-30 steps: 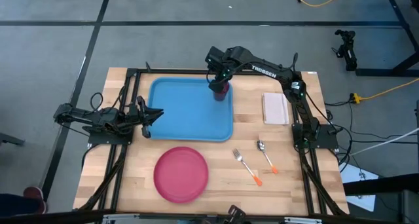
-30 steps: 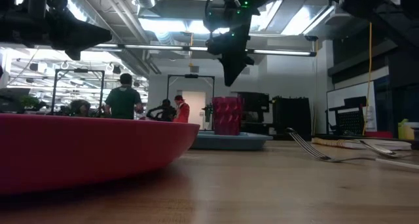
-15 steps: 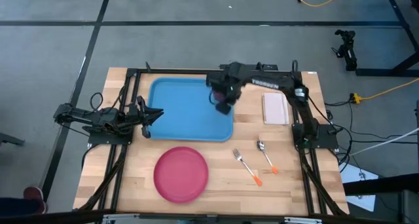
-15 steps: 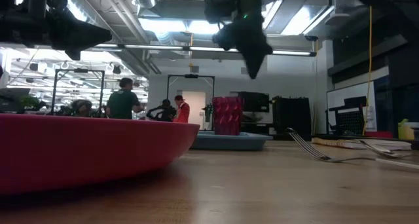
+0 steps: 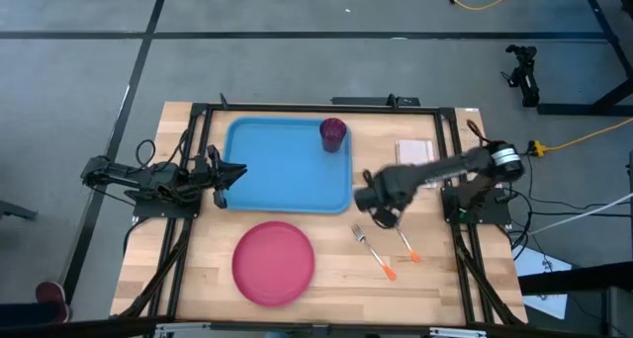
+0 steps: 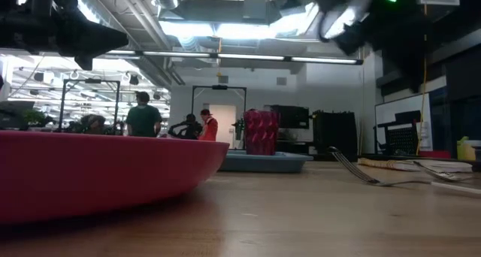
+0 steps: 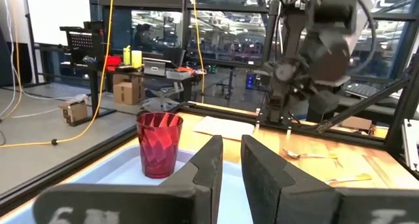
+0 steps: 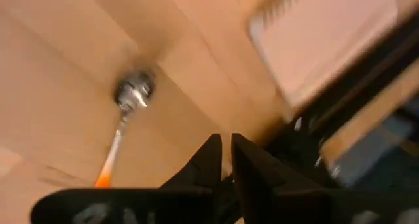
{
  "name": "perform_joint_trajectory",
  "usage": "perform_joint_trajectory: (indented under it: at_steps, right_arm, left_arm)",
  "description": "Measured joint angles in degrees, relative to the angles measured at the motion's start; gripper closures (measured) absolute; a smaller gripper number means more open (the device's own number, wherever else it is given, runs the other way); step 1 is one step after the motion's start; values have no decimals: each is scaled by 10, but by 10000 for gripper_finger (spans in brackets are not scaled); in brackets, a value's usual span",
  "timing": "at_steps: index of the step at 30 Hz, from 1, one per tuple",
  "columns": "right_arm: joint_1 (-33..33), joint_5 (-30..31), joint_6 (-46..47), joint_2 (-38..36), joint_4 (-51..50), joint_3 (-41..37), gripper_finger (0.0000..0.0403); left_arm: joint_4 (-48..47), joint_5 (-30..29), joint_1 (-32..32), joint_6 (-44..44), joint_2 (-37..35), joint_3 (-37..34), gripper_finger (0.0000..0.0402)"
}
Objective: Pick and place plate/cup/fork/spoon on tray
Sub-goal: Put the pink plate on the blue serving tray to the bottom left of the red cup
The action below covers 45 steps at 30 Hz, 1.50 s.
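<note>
The dark red cup stands upright on its base in the far right corner of the light-blue tray; it also shows in the low view. The pink-red plate lies on the table near the front edge. The fork and the spoon lie flat on the table right of the plate. My right gripper is shut and empty, above the table just far of the fork and spoon; its wrist view shows the spoon's bowl. My left gripper waits slightly open at the tray's left edge.
A small white pad lies on the table right of the tray, partly under my right arm. Bare wood lies between the plate and the fork. People stand far off in the room behind the table.
My right gripper has left the cup at the tray's far right corner and swung toward the table's near right, to a place over the fork and spoon. The cup stays upright on the tray.
</note>
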Motion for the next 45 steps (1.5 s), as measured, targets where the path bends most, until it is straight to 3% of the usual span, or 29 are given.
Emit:
perform_joint_trajectory:
  at_steps: [5, 8, 13, 19, 24, 27, 31, 36, 42, 45]
  right_arm:
    - [73, -78, 155, -33, 82, -99, 361]
    - [109, -84, 203, -40, 168, -134, 361]
    - [148, -80, 218, -40, 322, -162, 361]
    - [154, -81, 246, -40, 430, -148, 361]
    - [154, -60, 230, -40, 408, -145, 361]
    - [154, -58, 229, -40, 397, -145, 361]
    - [154, -26, 227, -40, 397, -145, 361]
    - [154, 1, 227, -40, 397, -145, 361]
    - [154, 38, 221, -40, 363, -145, 361]
    - [152, 88, 183, -40, 346, -145, 361]
  left_arm:
    - [0, 0, 0, -3, 0, 0, 352]
    - [0, 0, 0, -3, 0, 0, 352]
    - [1, 0, 0, -4, 0, 0, 352]
    - [1, 0, 0, -4, 0, 0, 352]
    - [3, 0, 0, -12, 0, 0, 352]
    - [8, 15, 0, -69, 0, 0, 352]
    - [28, 100, 0, -128, 1, 0, 352]
    - [159, 226, 0, -131, 16, 1, 352]
    - [178, 250, -1, -109, 94, 44, 352]
    - [177, 290, -8, -108, 167, 87, 352]
